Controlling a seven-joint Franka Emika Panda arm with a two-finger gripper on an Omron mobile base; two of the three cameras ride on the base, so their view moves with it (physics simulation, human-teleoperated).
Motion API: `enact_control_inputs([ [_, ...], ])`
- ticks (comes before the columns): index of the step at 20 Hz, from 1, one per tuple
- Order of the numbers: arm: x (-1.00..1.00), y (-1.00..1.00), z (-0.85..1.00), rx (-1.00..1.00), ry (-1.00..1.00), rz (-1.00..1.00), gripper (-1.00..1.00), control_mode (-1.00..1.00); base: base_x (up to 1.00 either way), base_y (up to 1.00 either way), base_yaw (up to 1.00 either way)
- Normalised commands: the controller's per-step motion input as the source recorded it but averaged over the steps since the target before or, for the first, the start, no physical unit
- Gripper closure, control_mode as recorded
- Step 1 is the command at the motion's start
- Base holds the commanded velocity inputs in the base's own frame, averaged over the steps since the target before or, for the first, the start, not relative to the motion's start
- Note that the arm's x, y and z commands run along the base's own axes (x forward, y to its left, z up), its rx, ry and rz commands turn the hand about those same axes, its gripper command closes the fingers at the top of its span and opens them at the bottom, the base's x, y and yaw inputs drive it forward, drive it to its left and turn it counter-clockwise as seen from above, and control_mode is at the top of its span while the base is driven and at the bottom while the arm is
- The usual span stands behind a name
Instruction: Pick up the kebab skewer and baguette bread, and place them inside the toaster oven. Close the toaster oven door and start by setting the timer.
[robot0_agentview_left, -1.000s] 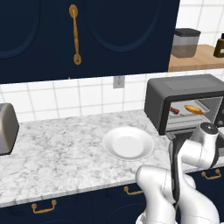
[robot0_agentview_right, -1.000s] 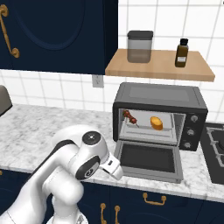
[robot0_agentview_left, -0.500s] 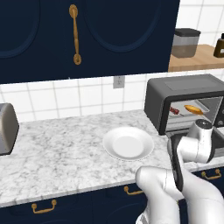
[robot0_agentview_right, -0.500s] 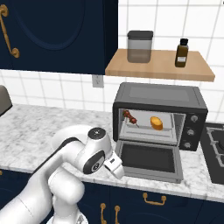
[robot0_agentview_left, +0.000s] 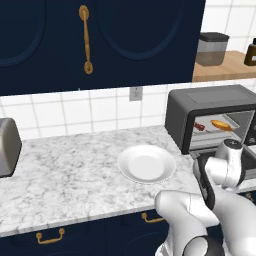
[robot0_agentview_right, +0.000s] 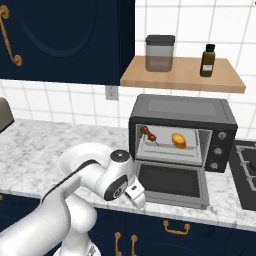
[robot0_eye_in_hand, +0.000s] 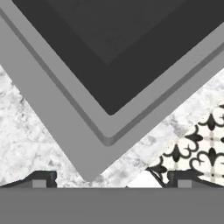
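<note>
The dark grey toaster oven (robot0_agentview_right: 182, 107) stands on the counter with the toaster oven door (robot0_agentview_right: 170, 181) folded flat down. Inside on the rack lie the kebab skewer (robot0_agentview_right: 148, 133) at the left and the golden baguette bread (robot0_agentview_right: 178, 140) at the right; both also show through the opening, the kebab skewer (robot0_agentview_left: 199, 127) and the baguette bread (robot0_agentview_left: 221, 125). My gripper (robot0_eye_in_hand: 109, 179) hangs open and empty just off the front corner of the lowered door (robot0_eye_in_hand: 118, 52), looking down on its glass and grey frame.
A white plate (robot0_agentview_left: 146, 163) lies on the marble counter left of the oven. A silver pop-up toaster (robot0_agentview_left: 7, 147) stands far left. A jar (robot0_agentview_right: 160, 52) and a bottle (robot0_agentview_right: 208, 60) sit on the shelf above. A stove (robot0_agentview_right: 246, 170) adjoins at the right. Patterned floor (robot0_eye_in_hand: 205, 148) shows past the counter edge.
My arm's wrist has shifted a little toward the oven's open door. The jaws stay wide apart. The food and the door have not moved.
</note>
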Motion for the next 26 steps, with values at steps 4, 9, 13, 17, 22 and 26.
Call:
enact_control_inputs([
  [4,0.17,0.32,-0.37,0.0,-0.09,0.0,-1.0,-1.0,0.0,0.0,0.0],
  [9,0.17,0.35,-0.33,-0.01,-0.09,0.0,-1.0,-1.0,0.0,0.0,0.0],
  [13,0.23,0.18,-0.51,-0.05,-0.08,0.0,-1.0,-1.0,0.0,0.0,0.0],
  [17,0.16,0.21,-0.65,-0.04,-0.13,0.0,-1.0,-1.0,0.0,0.0,0.0],
  [22,0.26,0.27,-0.38,-0.01,-0.11,0.0,-1.0,-1.0,0.0,0.0,0.0],
  [26,0.16,0.26,-0.06,-0.01,-0.15,-0.01,-1.0,-1.0,0.0,0.0,0.0],
])
